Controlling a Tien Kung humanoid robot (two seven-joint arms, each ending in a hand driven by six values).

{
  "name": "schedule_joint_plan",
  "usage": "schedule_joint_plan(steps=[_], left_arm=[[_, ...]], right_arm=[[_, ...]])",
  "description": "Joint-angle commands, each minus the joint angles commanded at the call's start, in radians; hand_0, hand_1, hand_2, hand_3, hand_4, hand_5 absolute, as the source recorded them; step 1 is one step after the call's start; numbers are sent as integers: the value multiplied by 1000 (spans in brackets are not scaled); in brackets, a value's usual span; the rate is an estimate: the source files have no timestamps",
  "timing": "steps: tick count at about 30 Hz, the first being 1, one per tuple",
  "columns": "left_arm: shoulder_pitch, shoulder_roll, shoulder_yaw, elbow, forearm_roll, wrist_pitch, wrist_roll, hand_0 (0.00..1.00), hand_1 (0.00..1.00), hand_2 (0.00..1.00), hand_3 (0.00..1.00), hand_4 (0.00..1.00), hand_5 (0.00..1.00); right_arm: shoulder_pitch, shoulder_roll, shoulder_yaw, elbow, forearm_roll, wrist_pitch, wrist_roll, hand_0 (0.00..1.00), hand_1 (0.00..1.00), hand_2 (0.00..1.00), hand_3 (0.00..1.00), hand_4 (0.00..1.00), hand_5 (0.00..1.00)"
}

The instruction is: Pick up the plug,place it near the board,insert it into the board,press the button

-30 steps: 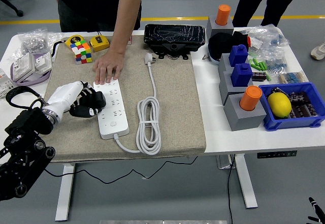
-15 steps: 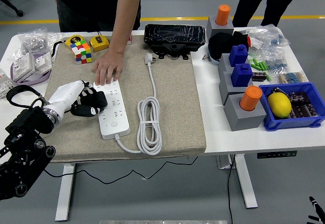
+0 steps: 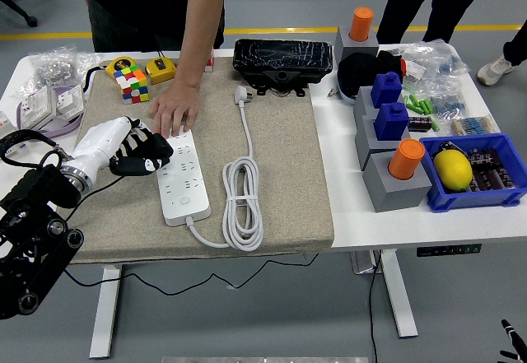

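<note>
A white power strip (image 3: 183, 177) lies lengthwise on the beige mat (image 3: 280, 157). Its white cable is coiled (image 3: 241, 201) to the right and ends in a white plug (image 3: 241, 95), which lies loose on the mat at the far side. My left hand (image 3: 146, 152), with black fingers and a white wrist, lies against the strip's left edge near its far end. Its fingers are closed on a black plug, whose black cable trails off to the left. A person's hand (image 3: 174, 110) rests flat on the far end of the strip.
A colour cube (image 3: 131, 82), a yellow tape measure (image 3: 161, 69) and a black case (image 3: 283, 57) stand at the mat's far edge. Grey blocks with blue and orange pegs (image 3: 394, 157) and a blue bin (image 3: 486, 190) stand to the right. Bags (image 3: 49, 100) lie far left.
My left hand has risen a little at the strip's left edge. The person's hand, the strip and the white plug have stayed in place.
</note>
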Motion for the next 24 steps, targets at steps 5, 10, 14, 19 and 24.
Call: schedule_joint_plan(steps=[5, 10, 14, 19, 24], left_arm=[[6, 6, -22, -5, 3, 2, -7, 251, 291, 308, 381, 836, 286], [16, 9, -61, 22, 12, -4, -12, 251, 291, 308, 381, 836, 286], [28, 12, -100, 54, 20, -12, -20, 284, 314, 334, 397, 839, 283], [48, 19, -148, 83, 44, -35, -22, 320, 381, 410, 441, 840, 270], [65, 29, -163, 84, 56, -67, -16, 347, 446, 453, 472, 844, 231]], right_arm=[[-2, 1, -1, 0, 0, 0, 0, 810, 756, 734, 779, 998, 998], [-2, 2, 0, 0, 0, 0, 0, 810, 756, 734, 779, 998, 998], [-3, 3, 0, 0, 0, 0, -1, 811, 756, 734, 779, 998, 998], [-3, 3, 3, 0, -2, 0, -1, 811, 755, 734, 779, 998, 998], [-1, 2, 4, 0, -2, 0, -1, 810, 755, 734, 779, 998, 998]])
